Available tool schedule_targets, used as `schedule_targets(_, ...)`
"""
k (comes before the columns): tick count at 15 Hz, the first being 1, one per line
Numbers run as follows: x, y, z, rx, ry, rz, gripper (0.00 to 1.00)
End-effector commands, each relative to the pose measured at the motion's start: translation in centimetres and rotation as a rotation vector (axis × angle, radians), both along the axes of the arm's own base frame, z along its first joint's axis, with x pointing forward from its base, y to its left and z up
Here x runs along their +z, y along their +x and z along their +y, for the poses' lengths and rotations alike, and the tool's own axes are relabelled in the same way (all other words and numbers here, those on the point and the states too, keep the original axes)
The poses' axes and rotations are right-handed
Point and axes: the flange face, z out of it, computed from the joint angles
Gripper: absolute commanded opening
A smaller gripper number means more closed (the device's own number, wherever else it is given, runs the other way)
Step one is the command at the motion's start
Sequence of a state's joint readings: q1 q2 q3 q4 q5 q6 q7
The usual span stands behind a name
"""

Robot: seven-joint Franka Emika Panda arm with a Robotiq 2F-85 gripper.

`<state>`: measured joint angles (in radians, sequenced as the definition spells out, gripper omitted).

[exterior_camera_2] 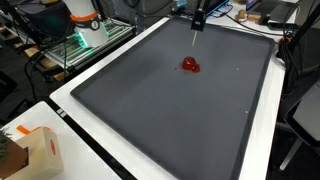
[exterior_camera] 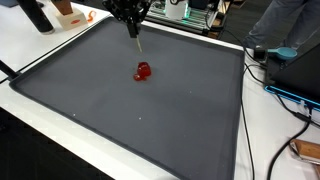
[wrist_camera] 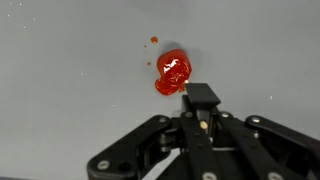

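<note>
Single arm over the dark surface (exterior_camera: pixel 180 120). The fingers (wrist_camera: pixel 194 110) are clenched on a thin pale stick (exterior_camera: pixel 136 42); they are partly open around it. In both exterior views the stick hangs nearly upright from them, with its tip pointing down at the surface and leaning slightly toward the red blob (exterior_camera: pixel 143 71). The stick's long axis is therefore close to vertical. The blob lies on the surface, clear of the raised rim and on the arm's side of the middle. Key relation: the blob is just beyond the stick's tip, close to it but apart from it. In the wrist view it sits just ahead of the fingers and a little to the left of their centre line (wrist_camera: pixel 172 72); in an exterior view it shows below the tip (exterior_camera_2: pixel 189 65). Whether the tip touches the surface cannot be told at this resolution. Blob shape: glossy, roughly round, slightly longer along a diagonal in the wrist view, and it points in no clear direction. A few small red droplets (wrist_camera: pixel 153 40) lie just past the blob on the side away from the fingers, separate from it.
</note>
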<state>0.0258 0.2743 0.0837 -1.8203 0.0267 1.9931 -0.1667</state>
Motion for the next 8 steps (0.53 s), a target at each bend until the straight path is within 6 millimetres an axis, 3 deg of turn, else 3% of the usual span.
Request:
schedule_targets(1, -1.9, -0.6, -1.4, 0.008, 0.014, 0.01, 0.03)
schedule_targets(8, -4.5, -1.3, -3.6, 0.02, 0.093, -0.009, 0.03)
